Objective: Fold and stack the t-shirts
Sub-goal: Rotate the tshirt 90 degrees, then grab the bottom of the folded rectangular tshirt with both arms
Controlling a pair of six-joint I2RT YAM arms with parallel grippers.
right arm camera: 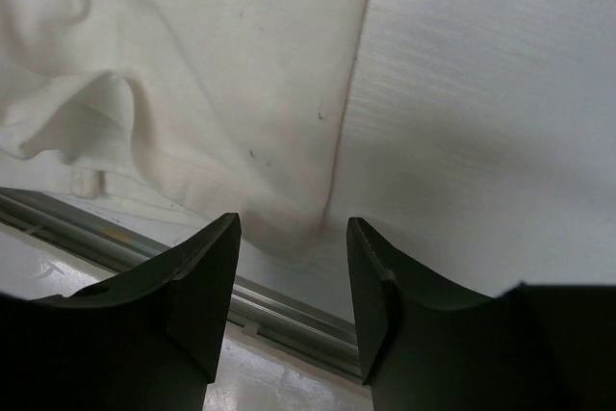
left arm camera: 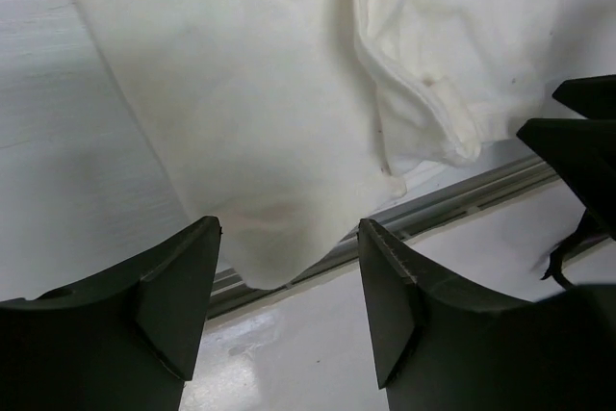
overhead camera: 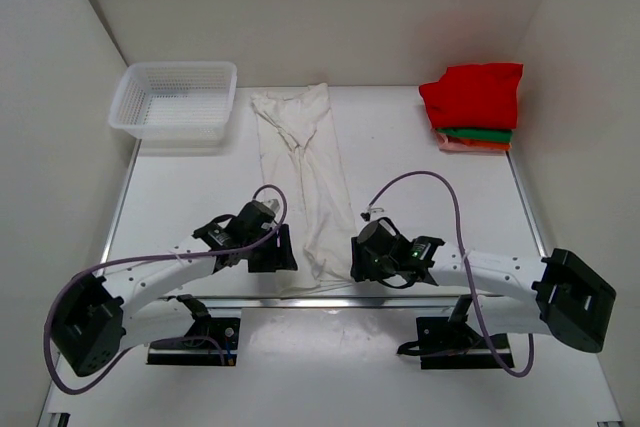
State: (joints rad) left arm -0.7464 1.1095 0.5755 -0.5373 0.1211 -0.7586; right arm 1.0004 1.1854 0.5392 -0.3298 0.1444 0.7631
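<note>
Flanking the cream t-shirt (overhead camera: 305, 177), left tool (left arm camera: 289, 243) and right tool (right arm camera: 292, 228) gape.

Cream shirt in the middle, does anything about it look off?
The cream shirt lies as a wrinkled, bunched strip, and its near corner laps onto the metal rail at the table edge. A faint pinkish mark shows there.

Light: bright, even, diffuse from overhead | Exposure: white walls and table (overhead camera: 420, 157) near washed out | Shadows: soft and short beside the basket (overhead camera: 178, 99) | Glare: faint sheen on the near table strip in the left wrist view | Focus: top view sharp; left gripper (left arm camera: 289, 226) and right gripper (right arm camera: 294, 220) dark, soft-edged; cream t-shirt (left arm camera: 289, 93) slightly soft.
</note>
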